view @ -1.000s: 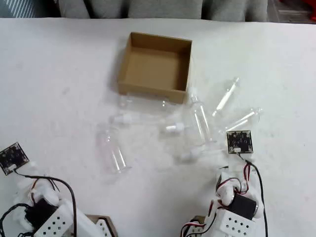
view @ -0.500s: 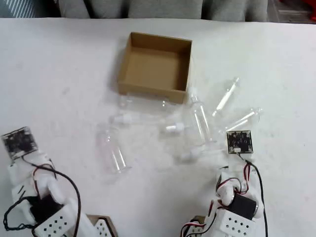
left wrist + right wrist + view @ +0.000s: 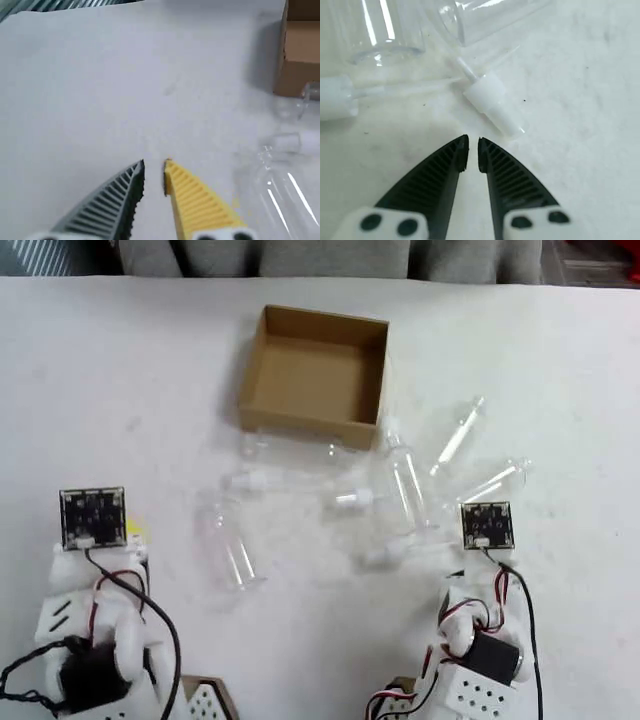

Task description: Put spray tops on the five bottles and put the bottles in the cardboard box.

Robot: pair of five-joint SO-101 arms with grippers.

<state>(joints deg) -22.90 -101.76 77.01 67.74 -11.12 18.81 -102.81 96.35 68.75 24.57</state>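
Observation:
The open cardboard box (image 3: 315, 375) stands at the table's far middle, with nothing inside. Several clear bottles lie on their sides in front of it, among them one bottle (image 3: 228, 543) on the left and another bottle (image 3: 405, 480) on the right. White spray tops (image 3: 355, 498) lie loose between them. My left gripper (image 3: 154, 170) is shut and holds nothing, low over bare table, beside the left bottle (image 3: 280, 185). My right gripper (image 3: 471, 152) is shut on nothing, its tips just short of a loose spray top (image 3: 492, 102) with its dip tube.
The left arm (image 3: 95, 640) sits at the near left, the right arm (image 3: 480, 640) at the near right. Two slim bottles (image 3: 460, 430) lie at the right of the box. The white table (image 3: 100, 390) has bare room on the left and far right.
The left arm has swung from the table's left edge forward and toward the bottles. The right arm, bottles and box have not moved.

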